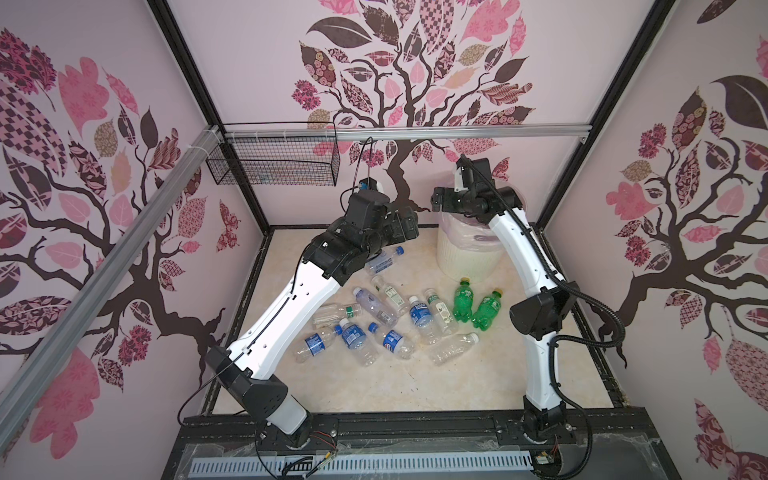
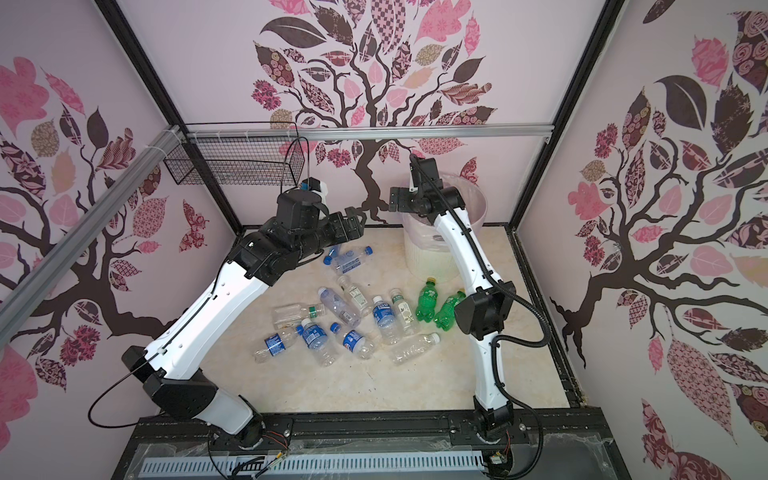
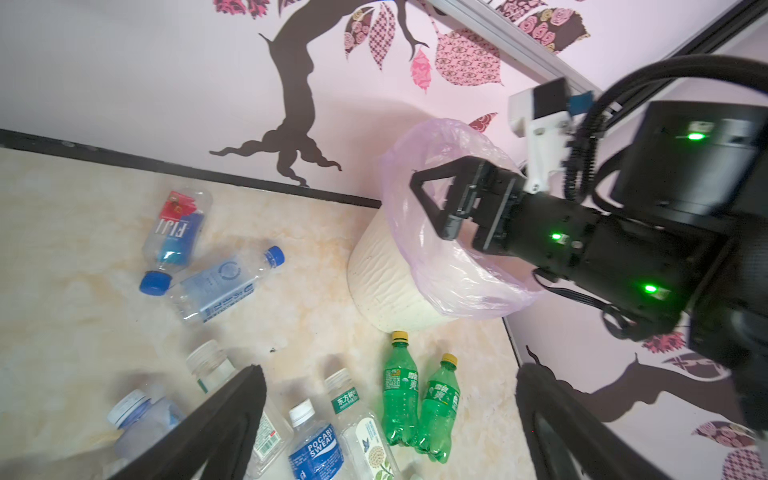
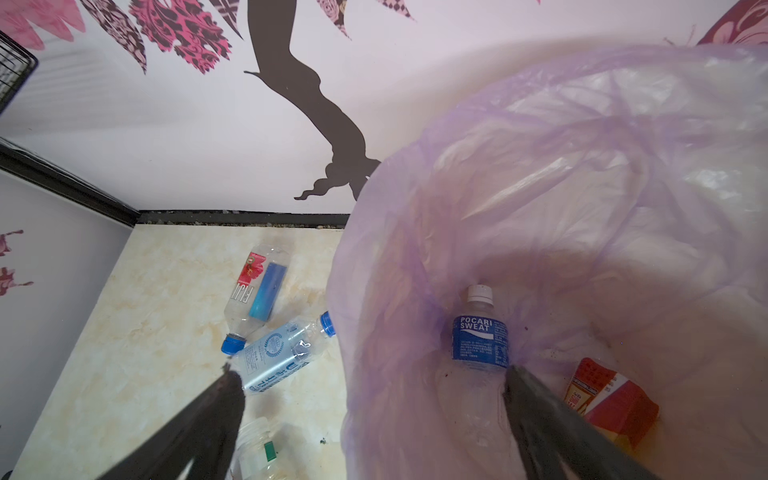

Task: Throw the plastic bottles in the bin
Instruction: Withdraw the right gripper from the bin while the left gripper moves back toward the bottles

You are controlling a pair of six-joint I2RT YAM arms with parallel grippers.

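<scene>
Right gripper [image 4: 372,372] hangs spread and empty over the bin [image 4: 623,166], a Pocari Sweat bottle [image 4: 480,336] lying inside; left gripper [image 3: 390,370] spread too.

Bright, even, diffuse light, soft shadows, wide-angle bowing at the edges, right gripper [image 4: 372,372] blurred up close.

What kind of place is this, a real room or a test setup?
Probably an enclosed robot test cell: left arm and right arm bolted to a front rail, tree-patterned panels in a black frame, plastic bottles strewn beside the bin.
</scene>
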